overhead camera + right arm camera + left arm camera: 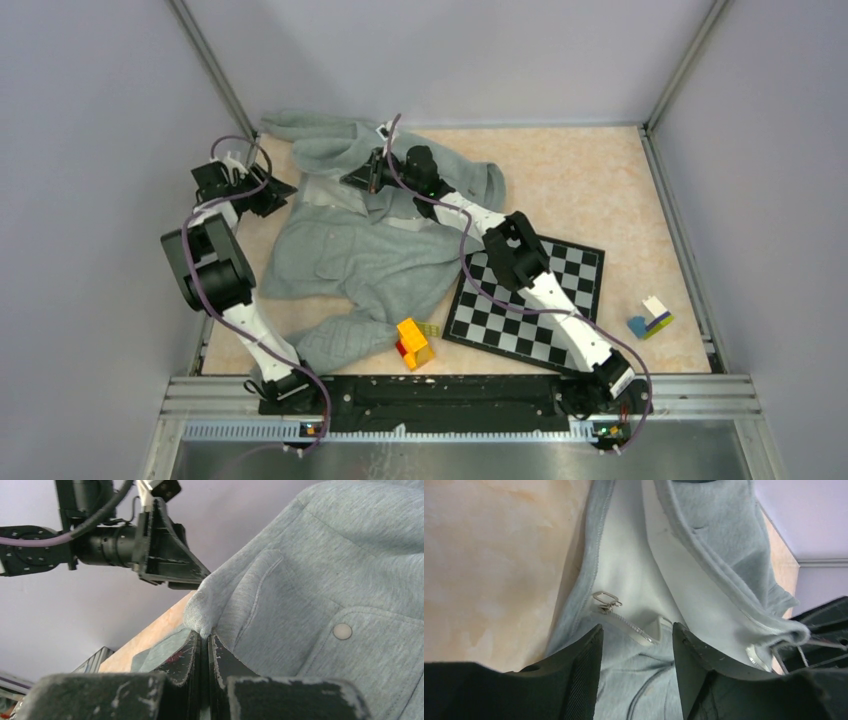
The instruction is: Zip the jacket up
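Note:
The light grey jacket [360, 240] lies rumpled across the left half of the table, front open, white lining showing. My left gripper [268, 193] is open at the jacket's left edge. In the left wrist view its fingers [584, 655] stand apart over the cloth, with the metal zipper pull [606, 600] and zipper teeth just beyond them. My right gripper [368, 178] is shut on a fold of the jacket's edge [204, 614] near the collar and holds it up. A snap button [342, 631] shows on the jacket.
A black-and-white chessboard [545, 300] lies under the right arm, partly covered by the jacket's hem. A yellow and red block [414, 342] sits by the front edge. A small blue, white and green block stack [650, 318] lies at the right. Walls enclose the table.

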`<state>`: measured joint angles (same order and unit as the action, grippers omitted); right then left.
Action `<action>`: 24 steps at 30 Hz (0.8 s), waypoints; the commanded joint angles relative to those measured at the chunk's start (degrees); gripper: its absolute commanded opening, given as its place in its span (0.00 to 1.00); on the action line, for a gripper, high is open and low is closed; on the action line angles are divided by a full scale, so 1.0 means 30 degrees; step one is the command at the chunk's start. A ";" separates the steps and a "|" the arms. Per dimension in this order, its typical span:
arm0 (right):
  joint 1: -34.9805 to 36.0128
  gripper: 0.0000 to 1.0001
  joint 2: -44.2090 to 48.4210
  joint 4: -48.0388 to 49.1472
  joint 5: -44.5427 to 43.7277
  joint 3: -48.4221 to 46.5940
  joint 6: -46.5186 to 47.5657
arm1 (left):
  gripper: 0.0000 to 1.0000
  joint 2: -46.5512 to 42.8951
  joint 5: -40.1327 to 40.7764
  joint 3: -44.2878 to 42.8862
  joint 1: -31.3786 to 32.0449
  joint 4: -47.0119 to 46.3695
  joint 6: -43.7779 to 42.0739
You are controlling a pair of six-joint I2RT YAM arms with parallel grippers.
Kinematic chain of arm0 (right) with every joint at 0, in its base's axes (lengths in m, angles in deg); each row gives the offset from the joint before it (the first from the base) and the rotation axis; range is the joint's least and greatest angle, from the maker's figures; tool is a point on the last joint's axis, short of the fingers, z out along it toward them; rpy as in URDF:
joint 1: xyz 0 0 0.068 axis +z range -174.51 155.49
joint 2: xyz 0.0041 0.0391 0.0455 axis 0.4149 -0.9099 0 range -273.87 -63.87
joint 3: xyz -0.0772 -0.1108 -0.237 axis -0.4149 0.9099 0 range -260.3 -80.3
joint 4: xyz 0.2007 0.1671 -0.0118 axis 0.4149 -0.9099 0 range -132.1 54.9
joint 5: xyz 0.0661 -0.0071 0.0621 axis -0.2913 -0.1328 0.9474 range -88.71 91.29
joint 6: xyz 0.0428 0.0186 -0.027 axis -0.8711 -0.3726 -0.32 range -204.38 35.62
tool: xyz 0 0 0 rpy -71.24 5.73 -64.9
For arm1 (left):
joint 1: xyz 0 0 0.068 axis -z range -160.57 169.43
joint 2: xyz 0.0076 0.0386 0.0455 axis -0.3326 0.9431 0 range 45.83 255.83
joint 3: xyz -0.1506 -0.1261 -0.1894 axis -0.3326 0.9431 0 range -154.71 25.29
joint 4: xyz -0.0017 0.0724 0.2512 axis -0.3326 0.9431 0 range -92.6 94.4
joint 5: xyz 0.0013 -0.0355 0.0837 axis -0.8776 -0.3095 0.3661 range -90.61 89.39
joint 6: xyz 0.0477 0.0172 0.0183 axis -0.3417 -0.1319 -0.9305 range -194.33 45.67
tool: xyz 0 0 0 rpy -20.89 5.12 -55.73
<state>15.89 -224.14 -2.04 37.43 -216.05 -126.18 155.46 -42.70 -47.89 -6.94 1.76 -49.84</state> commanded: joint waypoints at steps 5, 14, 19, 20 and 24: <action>0.0017 0.00 0.2129 0.0797 0.0314 0.0575 0.0189 | 0.52 0.2673 0.0364 -0.1899 0.2242 0.1426 -0.0518; -0.0181 0.00 0.2767 0.1292 0.0724 0.1814 0.0225 | 0.36 -0.6142 0.2981 0.7460 0.4101 -0.0390 0.0709; -0.0276 0.00 0.2702 0.1643 0.0835 0.1776 -0.0104 | 0.36 -0.7586 0.2559 0.9404 0.4005 0.1334 0.0583; -0.0309 0.00 0.2701 0.1641 0.0878 0.1786 -0.0126 | 0.37 -0.7917 0.2655 0.9287 0.3889 0.1469 0.0148; -0.0419 0.00 0.2789 0.1806 0.0901 0.2089 -0.0269 | 0.69 -0.8618 0.3894 0.7125 0.2568 0.2355 -0.0781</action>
<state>15.32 -221.21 -0.12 38.89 -210.36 -126.49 132.53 -35.05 -21.03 4.27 6.44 -49.31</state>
